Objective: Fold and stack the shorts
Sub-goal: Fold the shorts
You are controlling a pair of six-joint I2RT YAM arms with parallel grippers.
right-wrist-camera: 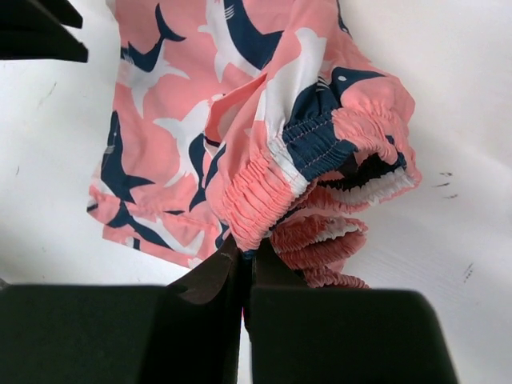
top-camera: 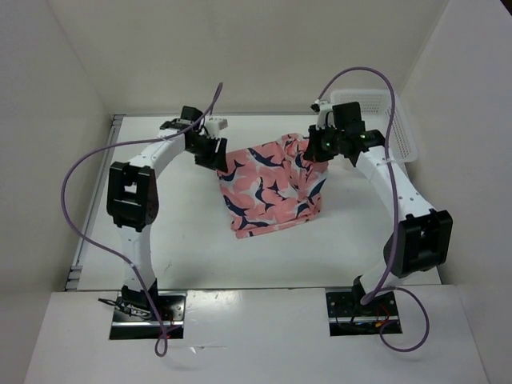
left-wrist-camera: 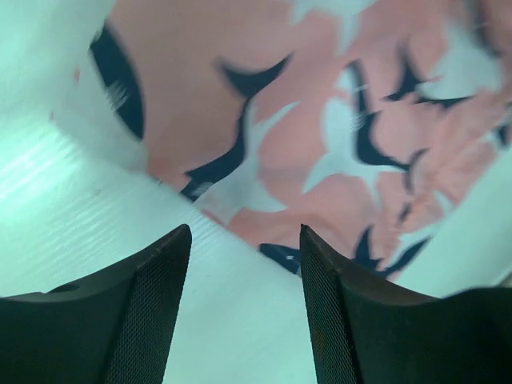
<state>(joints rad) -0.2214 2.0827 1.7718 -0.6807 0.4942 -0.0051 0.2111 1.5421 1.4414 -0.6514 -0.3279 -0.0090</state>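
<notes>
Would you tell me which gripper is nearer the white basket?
Right. The right gripper hangs just beside the basket, at its left; the left gripper is across the shorts, much farther left.

The shorts [top-camera: 268,192] are soft salmon-pink fabric printed all over with navy-and-white shark-like shapes, with a gathered elastic waistband. They sit rumpled and partly doubled over on the desk [top-camera: 192,244], just left of the white mesh basket [top-camera: 404,128]. The end closest to the basket is lifted, its waistband bunched and pinched in the closed right pincer [right-wrist-camera: 246,256], while the end farthest from the basket lies spread on the desk.
</notes>
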